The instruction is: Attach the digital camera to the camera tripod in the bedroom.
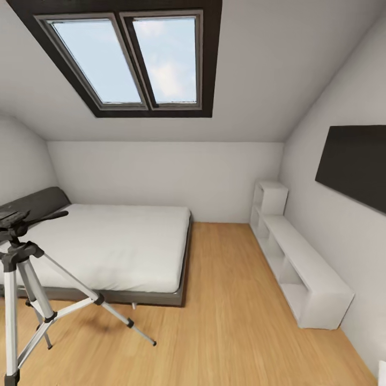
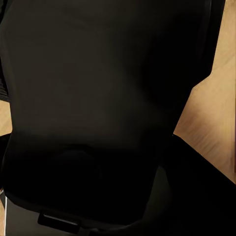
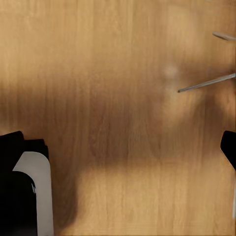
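The camera tripod point(image 1: 20, 268) stands on the wood floor at the head view's lower left, silver legs spread, just in front of the bed. Its black head point(image 1: 12, 221) carries nothing on top, and its long handle point(image 1: 49, 215) points right. The digital camera is out of view. In the left wrist view a large black shape point(image 2: 98, 98) sits right against the lens, and I cannot tell what it is or how the left gripper's jaws stand. My right gripper point(image 3: 125, 167) is open over bare floor, with its fingers point(image 3: 19, 191) far apart.
A grey-headboard bed point(image 1: 118, 241) with a white mattress fills the left half of the room. Low white cube shelves point(image 1: 300, 268) run along the right wall under a dark panel point(image 1: 354, 161). Open wood floor point(image 1: 230, 311) lies between them. Thin grey rods point(image 3: 206, 82) cross a corner of the right wrist view.
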Controlling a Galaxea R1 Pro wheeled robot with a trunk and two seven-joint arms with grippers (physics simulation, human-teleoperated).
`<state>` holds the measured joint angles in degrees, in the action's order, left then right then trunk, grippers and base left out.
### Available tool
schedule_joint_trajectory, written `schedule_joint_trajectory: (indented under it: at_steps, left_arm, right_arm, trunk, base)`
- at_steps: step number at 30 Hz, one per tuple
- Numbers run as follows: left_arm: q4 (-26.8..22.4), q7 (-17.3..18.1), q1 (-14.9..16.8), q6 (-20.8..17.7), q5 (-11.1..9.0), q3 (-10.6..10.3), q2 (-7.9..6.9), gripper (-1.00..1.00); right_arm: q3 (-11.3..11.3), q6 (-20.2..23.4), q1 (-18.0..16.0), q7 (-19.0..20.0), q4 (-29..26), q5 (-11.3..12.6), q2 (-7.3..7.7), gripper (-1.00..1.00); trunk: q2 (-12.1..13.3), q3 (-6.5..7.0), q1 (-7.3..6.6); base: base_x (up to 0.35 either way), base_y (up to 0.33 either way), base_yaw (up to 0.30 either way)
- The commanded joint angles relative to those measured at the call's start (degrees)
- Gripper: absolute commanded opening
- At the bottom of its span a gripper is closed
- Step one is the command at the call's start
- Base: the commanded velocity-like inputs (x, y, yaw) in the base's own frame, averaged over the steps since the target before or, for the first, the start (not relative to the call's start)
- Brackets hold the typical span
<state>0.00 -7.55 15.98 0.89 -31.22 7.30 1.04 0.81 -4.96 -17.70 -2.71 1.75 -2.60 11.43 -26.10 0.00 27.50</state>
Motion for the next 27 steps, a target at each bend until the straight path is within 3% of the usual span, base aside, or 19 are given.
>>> schedule_joint_trajectory:
  at_steps: [1, 27]
  left_arm:
    - [0.00, -0.18, 0.02, 0.08, 0.28, 0.43, 0.02, -1.00]
    - [0.00, -0.18, 0.02, 0.15, 0.20, 0.43, 0.01, -1.00]
  right_arm:
    - [0.07, -0.32, -0.05, -0.19, 0.19, -0.28, 0.00, 1.00]
    - [0.07, -0.32, -0.05, -0.19, 0.19, -0.27, 0.07, 1.00]
  trunk:
    - [-0.03, -0.02, 0.05]
    - [-0.03, -0.02, 0.05]
  base:
    - [0.312, 0.000, 0.300]
    - [0.317, 0.000, 0.300]
